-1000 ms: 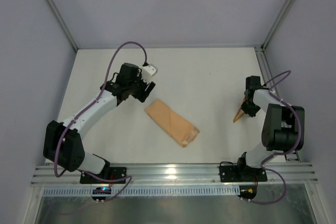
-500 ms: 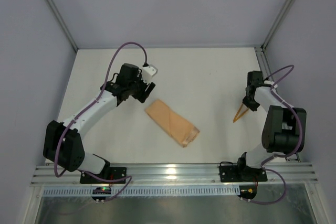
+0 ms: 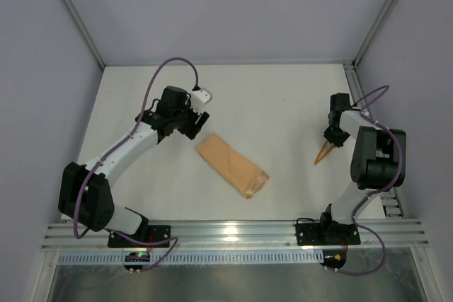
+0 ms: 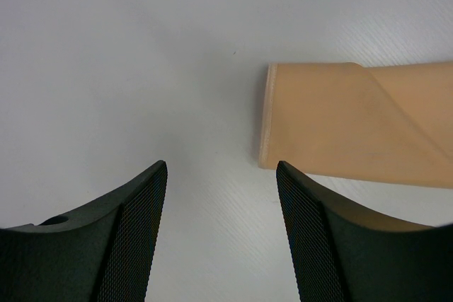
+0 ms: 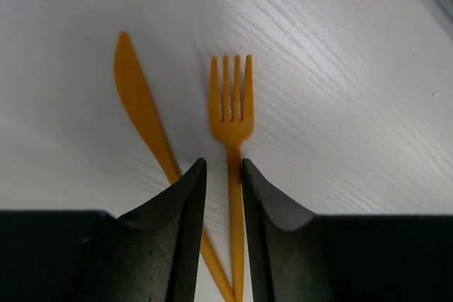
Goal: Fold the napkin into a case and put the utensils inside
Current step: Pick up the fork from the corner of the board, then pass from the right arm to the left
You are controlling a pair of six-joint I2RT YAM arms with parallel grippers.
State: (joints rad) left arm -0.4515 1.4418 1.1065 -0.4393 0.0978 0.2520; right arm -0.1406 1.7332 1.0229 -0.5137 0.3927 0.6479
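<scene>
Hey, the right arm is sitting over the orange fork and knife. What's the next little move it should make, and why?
Probably close the right gripper on the fork handle. The handle lies between the jaws, which stand a little wider than it, so nothing is pinched yet. The knife slants under one finger close by, so watch it. The case lies folded, waiting.

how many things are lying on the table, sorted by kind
folded napkin case: 1
fork: 1
knife: 1
total: 3
</scene>
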